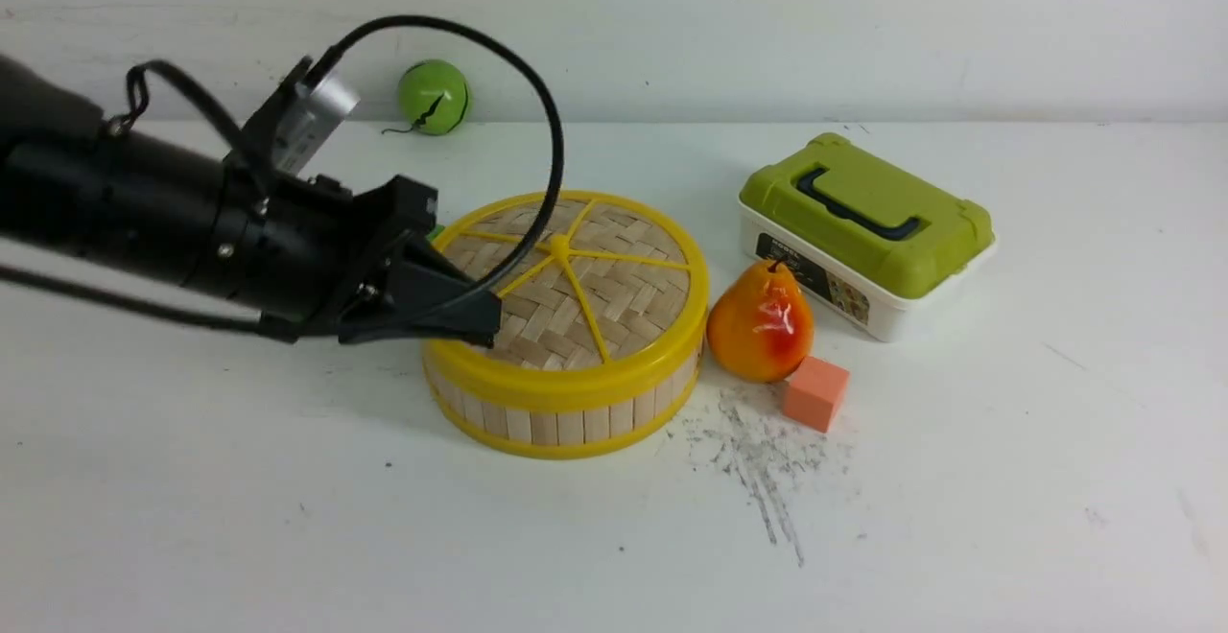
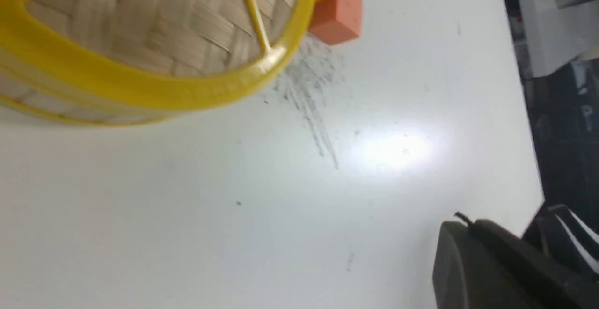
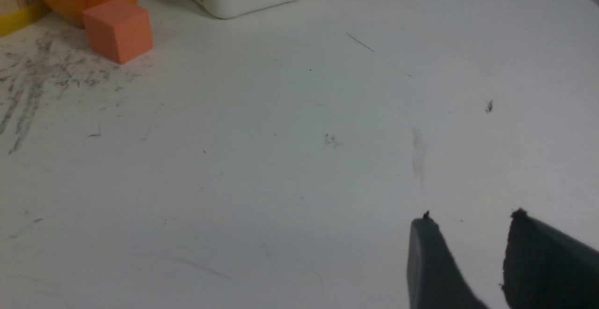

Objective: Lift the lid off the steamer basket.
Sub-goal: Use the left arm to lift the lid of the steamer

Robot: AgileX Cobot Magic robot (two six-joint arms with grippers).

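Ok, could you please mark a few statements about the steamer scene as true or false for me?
1. The lid sits on the steamer basket. True.
2. The left claw is gripping the lid's rim. False: it is shut with nothing between its jaws, at the lid's left side.
3. The pear stands beside the steamer basket, on its right. True.
4. The orange cube sits on top of the lid. False: it lies on the table, just in front of the pear.
5. The right claw is shut. False: its jaws stand apart over bare table.
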